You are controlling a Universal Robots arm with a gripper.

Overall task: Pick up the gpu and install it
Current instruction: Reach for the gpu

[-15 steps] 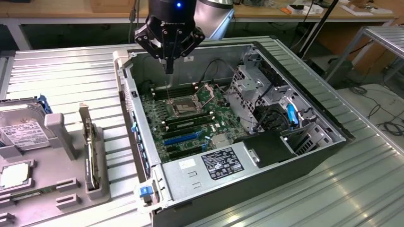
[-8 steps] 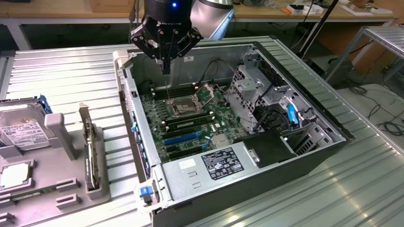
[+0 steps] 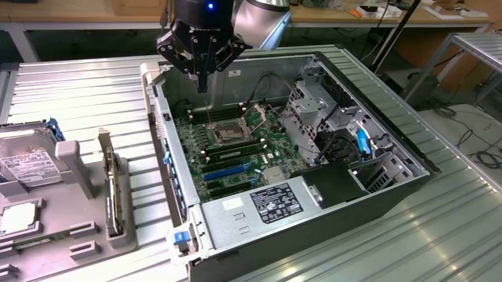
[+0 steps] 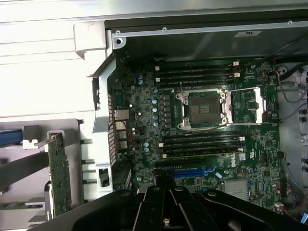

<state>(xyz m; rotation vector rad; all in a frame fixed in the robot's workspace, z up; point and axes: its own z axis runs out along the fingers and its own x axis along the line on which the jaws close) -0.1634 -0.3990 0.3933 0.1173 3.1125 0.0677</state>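
Gripper (image 3: 202,82) clenched on nothing above the open computer case (image 3: 408,158); gpu (image 3: 114,200) parked outside it.
I see the gpu standing on edge in the grey holder (image 3: 79,235) at the exterior view's left, well apart from my gripper, which hangs over the motherboard (image 3: 235,147) near the CPU socket (image 3: 227,134). The case's rear wall (image 3: 161,135) stands between them; a hard drive (image 3: 27,164) lies further left.

The open computer case (image 3: 330,229) lies on the table (image 3: 79,88), the motherboard (image 3: 235,141) flat in its floor, the drive cage (image 3: 314,111) toward the exterior view's right, the power supply (image 3: 271,205) at the near end. Just beside it on the exterior view's left sits a parts holder (image 3: 74,247) — the gpu (image 3: 114,194) stands on edge in it, the hard drive (image 3: 23,164) farther left. The gripper (image 3: 201,82) hangs above the case's far left corner.
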